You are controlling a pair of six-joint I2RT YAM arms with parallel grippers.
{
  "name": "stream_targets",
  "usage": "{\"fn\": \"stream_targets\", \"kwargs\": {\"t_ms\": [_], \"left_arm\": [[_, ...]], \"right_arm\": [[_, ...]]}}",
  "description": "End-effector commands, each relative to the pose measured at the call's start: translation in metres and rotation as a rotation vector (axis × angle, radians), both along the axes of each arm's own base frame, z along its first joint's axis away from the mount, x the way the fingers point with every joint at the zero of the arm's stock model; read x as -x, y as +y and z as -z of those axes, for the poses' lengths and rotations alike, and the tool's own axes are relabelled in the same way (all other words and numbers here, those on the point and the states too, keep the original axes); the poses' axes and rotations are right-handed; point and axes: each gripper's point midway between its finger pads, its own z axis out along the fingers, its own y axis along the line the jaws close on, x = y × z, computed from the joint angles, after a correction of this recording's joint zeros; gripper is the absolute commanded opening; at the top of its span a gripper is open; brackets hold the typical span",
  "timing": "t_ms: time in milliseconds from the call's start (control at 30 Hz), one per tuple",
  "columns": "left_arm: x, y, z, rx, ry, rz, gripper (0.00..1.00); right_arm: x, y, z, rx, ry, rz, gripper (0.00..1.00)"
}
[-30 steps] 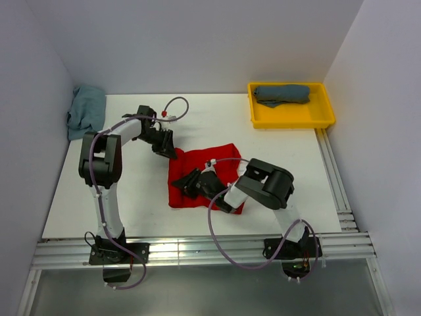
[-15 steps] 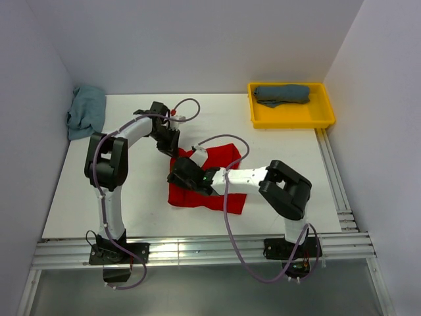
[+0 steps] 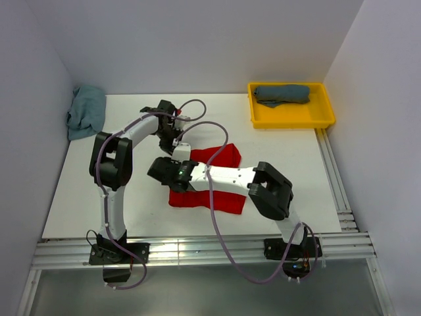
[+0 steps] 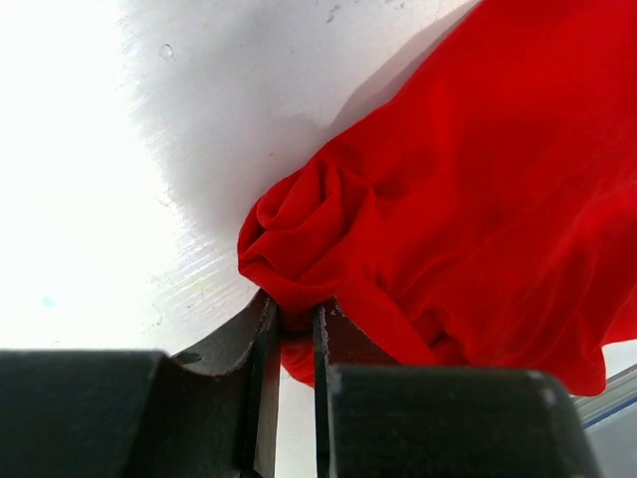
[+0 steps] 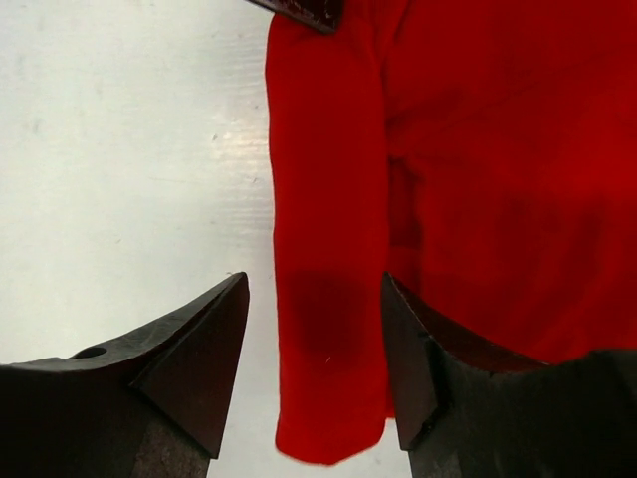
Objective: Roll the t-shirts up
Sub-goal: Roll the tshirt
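Observation:
The bright red t-shirt (image 3: 217, 181) lies mid-table, its left edge turned into a narrow roll (image 5: 328, 249). At the roll's far end (image 4: 299, 224), my left gripper (image 3: 177, 149) is shut on a pinch of the red cloth (image 4: 294, 311). My right gripper (image 3: 168, 179) hangs over the roll's near end, open, with one fingertip on either side of the roll (image 5: 317, 299) and touching nothing. A slate blue-grey t-shirt (image 3: 283, 94) lies bundled in the yellow tray (image 3: 263, 122). A pale teal t-shirt (image 3: 85, 112) is heaped at the far left.
The yellow tray stands at the back right corner of the white table (image 3: 131, 191). Metal rails (image 3: 197, 250) run along the near edge and another along the right side. Grey walls close in the left, back and right.
My right arm rose a little over the red t-shirt's left edge and its jaws opened. My left gripper moved slightly right and closed on the shirt's far-left corner.

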Motion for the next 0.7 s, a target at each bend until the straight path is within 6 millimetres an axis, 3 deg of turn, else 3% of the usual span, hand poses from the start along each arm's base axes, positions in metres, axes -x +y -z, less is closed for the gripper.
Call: {"fn": "stream_targets", "kwargs": {"t_ms": [0,200,467,667], "left_arm": [[-0.010,-0.001,-0.001,-0.036,-0.027,-0.007,0.03],[-0.011,-0.004,-0.001,-0.057,-0.022,-0.004,0.03],[-0.012,-0.008,0.000,-0.072,-0.014,0.002,0.04],[-0.015,-0.011,-0.006,-0.062,-0.022,0.010,0.14]], "right_arm": [[-0.010,-0.004,-0.014,0.118,-0.076,-0.004,0.61],[-0.011,0.010,0.000,0.171,-0.066,-0.041,0.57],[-0.006,0.011,0.026,0.238,-0.013,-0.065,0.54],[0.000,-0.001,0.034,0.247,0.009,-0.044,0.39]]}}
